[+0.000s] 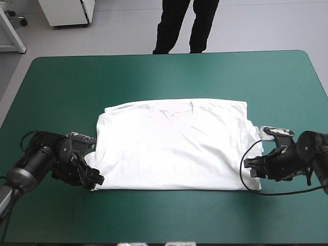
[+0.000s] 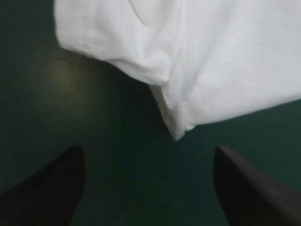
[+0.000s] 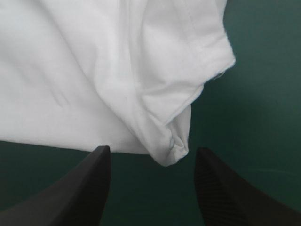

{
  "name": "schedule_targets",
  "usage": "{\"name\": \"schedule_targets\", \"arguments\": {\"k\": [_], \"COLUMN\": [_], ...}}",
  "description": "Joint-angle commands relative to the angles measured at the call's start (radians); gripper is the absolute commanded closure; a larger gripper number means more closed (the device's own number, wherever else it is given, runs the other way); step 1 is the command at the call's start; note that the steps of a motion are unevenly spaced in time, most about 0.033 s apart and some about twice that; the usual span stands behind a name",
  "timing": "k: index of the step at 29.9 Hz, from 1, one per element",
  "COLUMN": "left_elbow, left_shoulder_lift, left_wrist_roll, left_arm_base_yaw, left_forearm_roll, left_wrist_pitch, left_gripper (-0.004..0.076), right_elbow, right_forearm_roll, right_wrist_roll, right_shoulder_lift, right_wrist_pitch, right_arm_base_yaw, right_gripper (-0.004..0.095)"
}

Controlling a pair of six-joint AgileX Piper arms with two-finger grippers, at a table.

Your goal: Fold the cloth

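Note:
The white T-shirt [image 1: 171,146] lies folded into a flat rectangle in the middle of the teal-green table, collar toward the far edge. My left gripper [image 1: 97,179] moves above its near left corner, open; in the left wrist view that corner [image 2: 176,129] hangs just ahead of the gap between the black fingers [image 2: 51,188]. My right gripper [image 1: 250,166] moves above the near right corner, open too. There the bunched corner of the T-shirt [image 3: 171,148] lies below the fingertips [image 3: 91,179], untouched by either.
Bare teal-green cover [image 1: 169,72] surrounds the shirt on all sides, with wide room toward the far edge and a narrower strip [image 1: 169,212] along the near edge.

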Motion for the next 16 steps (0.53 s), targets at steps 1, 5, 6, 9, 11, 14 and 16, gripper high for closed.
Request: {"name": "schedule_targets", "arguments": {"k": [1, 5, 6, 9, 11, 14, 16], "left_elbow": [-0.094, -0.204, -0.226, -0.3, -0.336, -0.359, -0.359], "left_shoulder_lift": [-0.074, -0.125, -0.134, -0.157, -0.162, -0.164, -0.164], "left_wrist_roll": [-0.044, -0.075, -0.078, -0.078, -0.08, -0.093, -0.093], "left_arm_base_yaw": [0.0, 0.0, 0.0, 0.0, 0.0, 0.0, 0.0], "left_forearm_roll": [0.03, 0.054, 0.059, 0.064, 0.064, 0.064, 0.064], "left_wrist_pitch": [0.006, 0.027, 0.034, 0.042, 0.049, 0.051, 0.051], "left_gripper": [0.0122, 0.0126, 0.0126, 0.0126, 0.0126, 0.0126, 0.0126], "right_elbow": [-0.104, -0.231, -0.259, -0.349, -0.398, -0.433, -0.433], "right_forearm_roll": [0.0, -0.006, -0.006, -0.008, -0.012, -0.057, -0.096], "right_wrist_roll": [0.012, 0.026, 0.034, 0.058, 0.063, 0.108, 0.123], "right_shoulder_lift": [-0.049, -0.068, -0.072, -0.072, -0.072, -0.072, -0.072], "right_wrist_pitch": [0.002, 0.022, 0.031, 0.052, 0.055, 0.059, 0.063], "right_arm_base_yaw": [0.002, 0.002, 0.002, 0.002, 0.002, 0.002, 0.002], "right_gripper": [0.0371, 0.0374, 0.0374, 0.0374, 0.0376, 0.0397, 0.0412]}}
